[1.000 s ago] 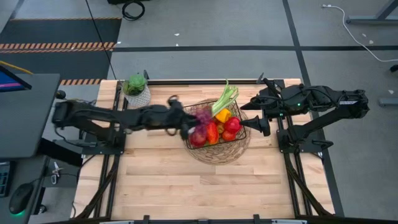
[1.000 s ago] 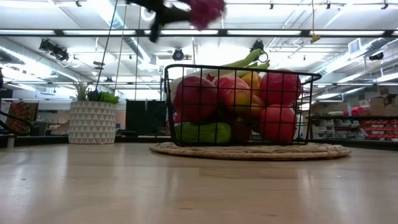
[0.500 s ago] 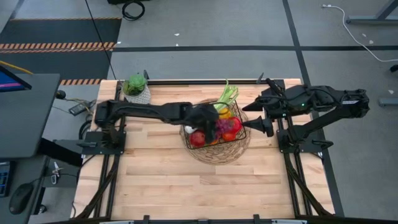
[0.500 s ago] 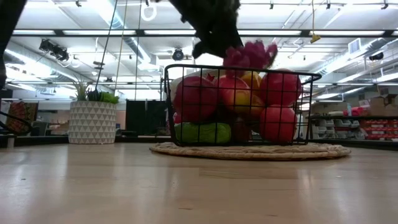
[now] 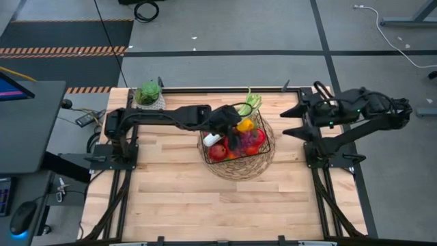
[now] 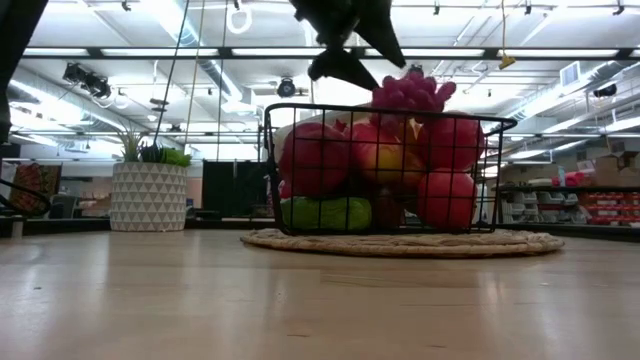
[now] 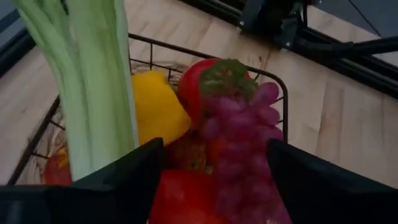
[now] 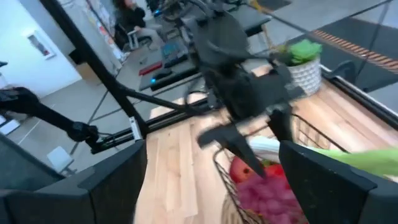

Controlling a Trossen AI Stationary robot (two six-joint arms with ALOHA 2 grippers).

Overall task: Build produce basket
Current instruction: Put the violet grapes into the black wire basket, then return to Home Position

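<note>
The basket (image 5: 237,145) sits at the centre of the worktop (image 5: 177,198) in the high view, filled with produce (image 6: 375,165). The left tool (image 6: 352,50) hangs open just above the grapes (image 6: 410,95), which lie on top of the pile. The right tool (image 5: 292,123) is open at right, moving away from the basket.

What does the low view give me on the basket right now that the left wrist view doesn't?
Low view only: the woven base, a green vegetable at the bottom, the potted plant, and the left gripper open just above the grapes. Left wrist only: the leek and yellow pepper from above. Both: the grapes lying on top, released, inside the wire basket.
</note>
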